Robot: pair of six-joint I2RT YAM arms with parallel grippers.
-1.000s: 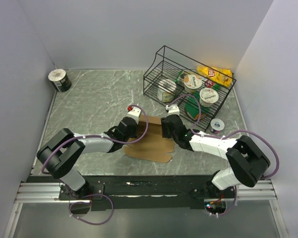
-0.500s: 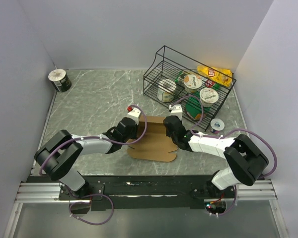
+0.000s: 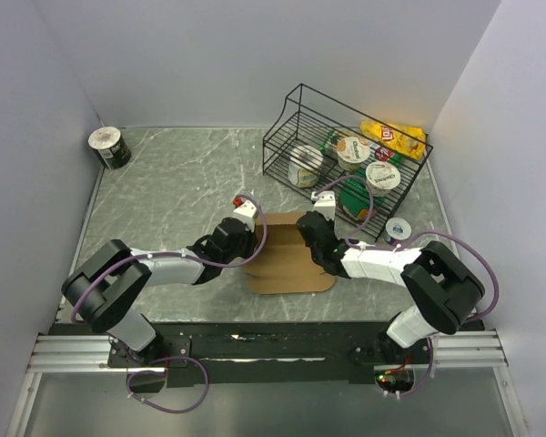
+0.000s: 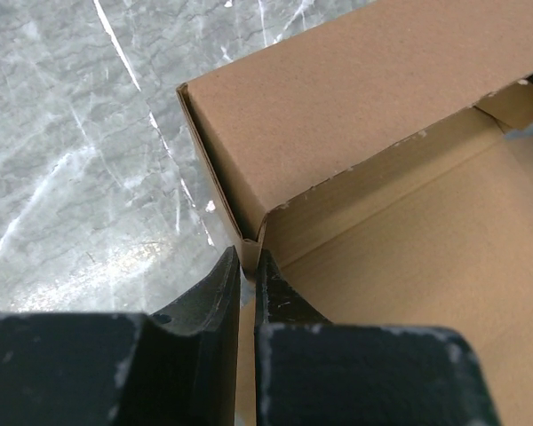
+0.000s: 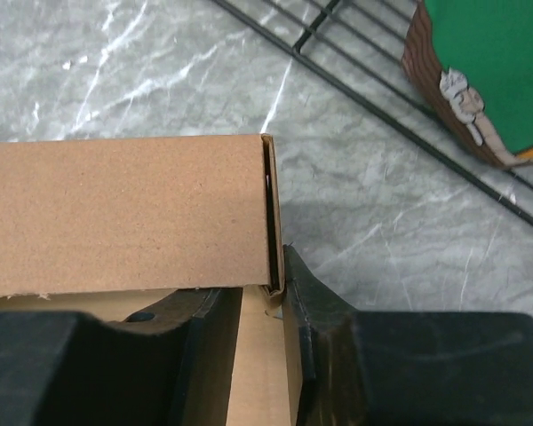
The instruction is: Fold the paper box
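From above, the paper box [image 3: 289, 259] lies on the table [image 3: 164, 191] between my two arms, near the front edge and just short of the wire basket [image 3: 287, 123]. Its far wall stands up and its base is flat. Both arms reach low and inward, forearms nearly level, with my left gripper [image 3: 248, 240] at the box's left far corner and my right gripper [image 3: 308, 238] at the right far corner. I judge the step in hand to be raising and setting the side walls. In the left wrist view, my left gripper [image 4: 247, 263] is pinched nearly closed on the thin cardboard edge where the upright wall of the paper box [image 4: 355, 124] meets the side flap, only that sheet between the fingers [image 4: 215, 288]. In the right wrist view, my right gripper [image 5: 263, 297] is still part open around the end of the folded wall of the paper box [image 5: 124, 213], jaws narrowing onto the cardboard. Next I'd need to turn both corners inward together, evenly, so the creases hold without tearing.
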